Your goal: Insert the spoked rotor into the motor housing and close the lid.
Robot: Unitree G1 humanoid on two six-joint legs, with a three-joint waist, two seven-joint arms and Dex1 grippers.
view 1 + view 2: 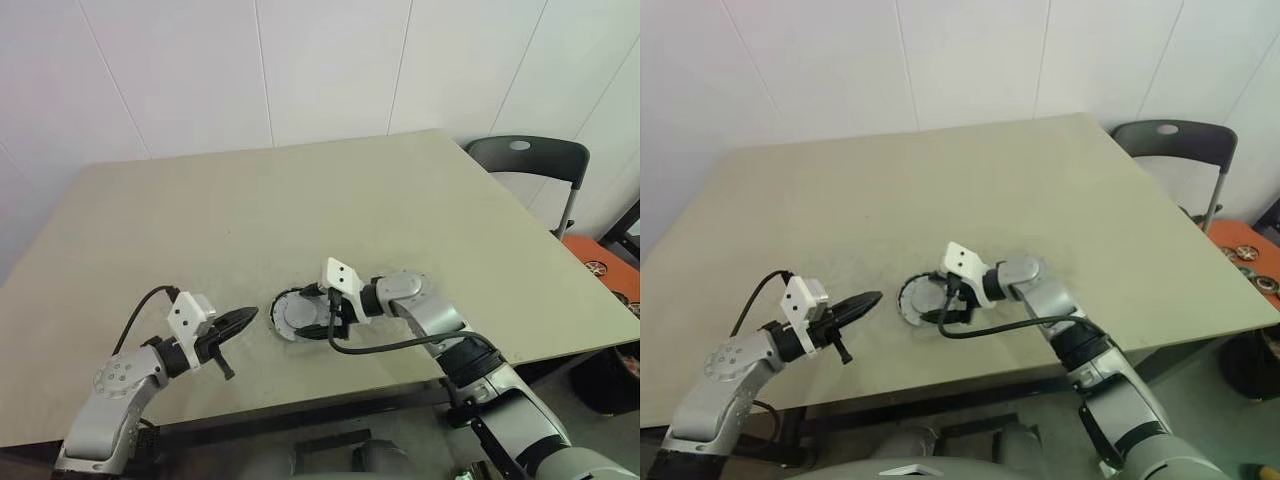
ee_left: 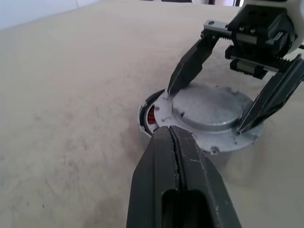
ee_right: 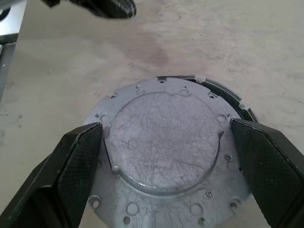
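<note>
The lid [image 3: 164, 137], a grey round metal plate with a raised middle and small holes round its rim, lies on the motor housing [image 2: 151, 117]. It sits slightly off-centre, so a sliver of copper windings and black rim [image 3: 227, 93] shows at one side. My right gripper [image 3: 165, 126] stands open, one black finger [image 2: 187, 64] on each side of the lid. To the left of the housing, my left gripper [image 1: 240, 320] is shut and empty, its tip [image 2: 173, 135] pointing at the housing from close by. The spoked rotor is hidden.
The parts lie near the front edge of a beige table [image 1: 300, 210]. A black cable [image 1: 385, 346] loops under my right wrist. A black chair [image 1: 528, 156] stands beyond the table's right corner, and an orange box [image 1: 600, 262] with round parts sits on the right.
</note>
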